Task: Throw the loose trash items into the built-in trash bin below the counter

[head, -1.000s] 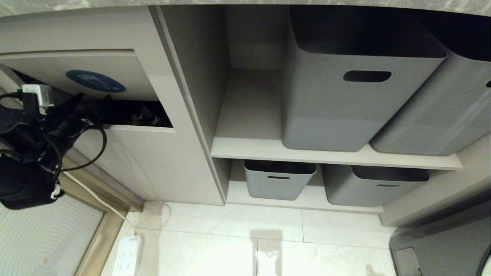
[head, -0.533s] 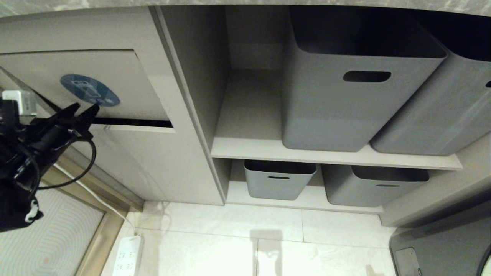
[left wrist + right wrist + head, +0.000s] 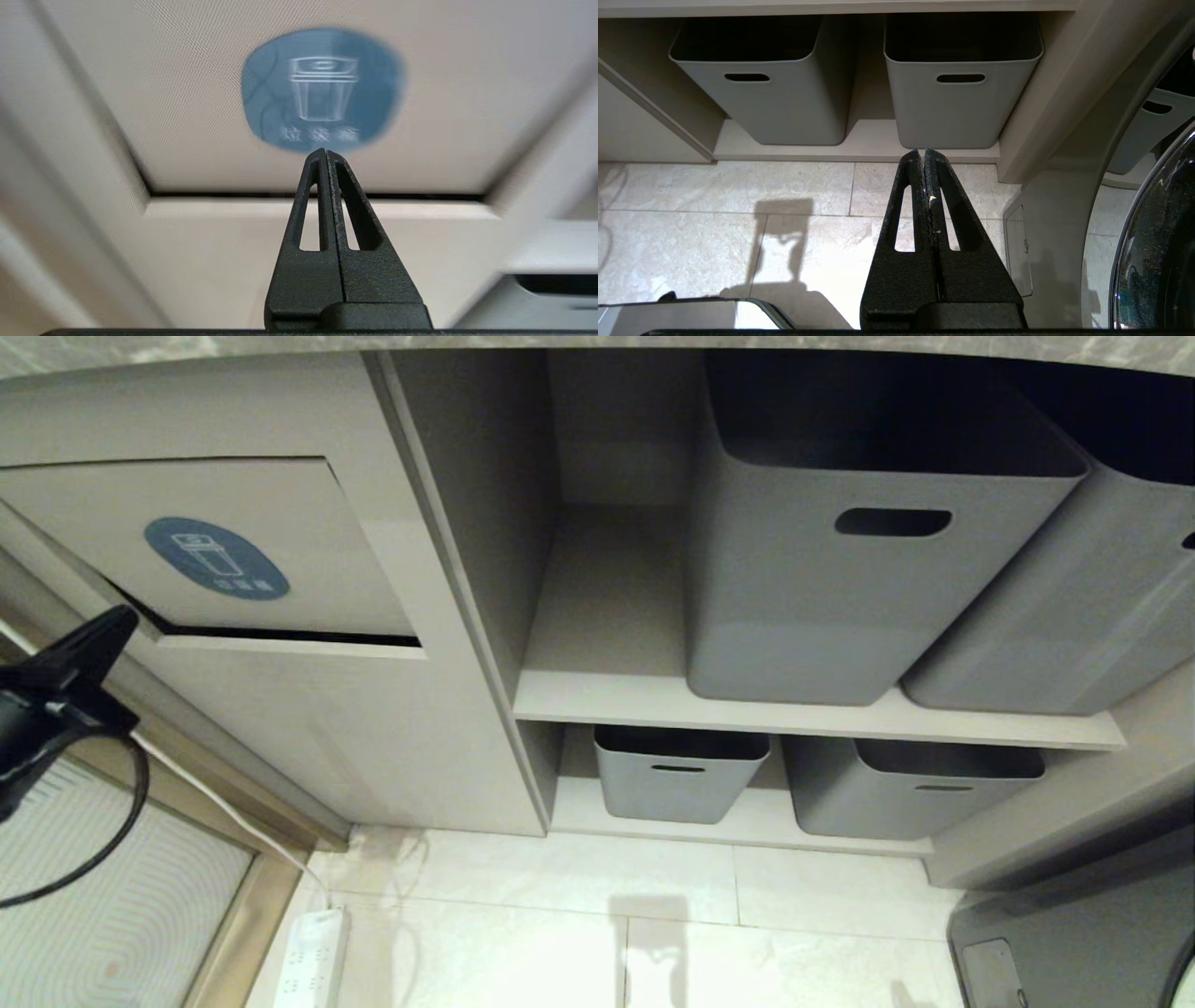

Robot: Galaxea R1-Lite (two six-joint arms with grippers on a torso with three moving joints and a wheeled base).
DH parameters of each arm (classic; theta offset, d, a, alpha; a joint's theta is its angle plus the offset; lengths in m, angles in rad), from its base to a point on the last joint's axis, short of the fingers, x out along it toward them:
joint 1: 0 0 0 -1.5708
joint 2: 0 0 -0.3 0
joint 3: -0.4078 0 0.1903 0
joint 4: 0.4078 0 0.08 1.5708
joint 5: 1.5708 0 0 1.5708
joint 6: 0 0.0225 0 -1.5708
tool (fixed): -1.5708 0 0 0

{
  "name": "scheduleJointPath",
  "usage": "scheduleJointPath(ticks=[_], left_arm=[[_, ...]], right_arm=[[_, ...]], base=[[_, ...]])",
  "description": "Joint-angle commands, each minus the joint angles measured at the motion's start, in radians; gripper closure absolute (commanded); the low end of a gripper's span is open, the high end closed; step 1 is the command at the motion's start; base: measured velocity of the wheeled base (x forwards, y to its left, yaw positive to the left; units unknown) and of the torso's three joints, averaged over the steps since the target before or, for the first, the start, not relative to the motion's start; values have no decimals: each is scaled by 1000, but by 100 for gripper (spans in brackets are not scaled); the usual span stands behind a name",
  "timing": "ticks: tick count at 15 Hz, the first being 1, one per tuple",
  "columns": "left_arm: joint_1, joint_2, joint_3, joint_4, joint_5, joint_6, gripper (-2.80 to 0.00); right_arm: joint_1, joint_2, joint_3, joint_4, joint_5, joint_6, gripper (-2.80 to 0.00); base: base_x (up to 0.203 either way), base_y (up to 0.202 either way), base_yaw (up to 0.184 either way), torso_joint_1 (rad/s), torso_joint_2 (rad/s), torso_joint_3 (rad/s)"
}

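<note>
My left gripper [image 3: 126, 616] sits at the far left of the scene, just in front of the built-in trash bin [image 3: 308, 728], a beige cabinet panel under the grey marble-look counter [image 3: 597, 342]. My two black fingers [image 3: 348, 224] are pressed flat together, tips touching, with nothing between them. They point at the bin's rectangular flap [image 3: 308, 560], just below its round blue sticker with a white bin icon [image 3: 322, 88], and stand apart from it. The flap is nearly closed, with only a thin dark slit along its lower edge.

My right gripper [image 3: 923, 151] hangs over the pale tiled floor [image 3: 714, 186], facing two grey plastic tubs with slot handles [image 3: 756, 93] on the low shelf; its fingers are also pressed together and empty.

No loose trash scrap is in sight anywhere.
</note>
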Motion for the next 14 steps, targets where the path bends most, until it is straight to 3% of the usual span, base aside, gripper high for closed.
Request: scheduleJointPath(ticks=[1,2,4,6,8,10,12,14], left_arm=[[-5,-193,82,46,17,7,0],[-23,-279,128,152,60,30,0],[-156,-447,211,421,248,58,0],[-250,-656,275,696,348,61,0],[-275,-884,316,974,380,62,0],[-267,-1121,336,1183,375,64,0],[-266,-1358,343,1326,358,74,0],[-265,-1461,353,1412,346,85,0]], right_arm=[[0,1,2,0,0,0,0],[0,1,2,0,-1,0,0],[0,1,2,0,-1,0,0],[0,1,2,0,0,0,0],[0,1,2,0,0,0,0],[0,1,2,0,0,0,0],[0,1,2,0,-1,3,0],[0,1,2,0,0,0,0]], base=[[0,0,0,0,0,0],[0,0,0,0,0,0],[0,0,0,0,0,0],[0,0,0,0,0,0],[0,0,0,0,0,0],[0,0,0,0,0,0],[0,0,0,0,0,0],[0,0,0,0,0,0]])
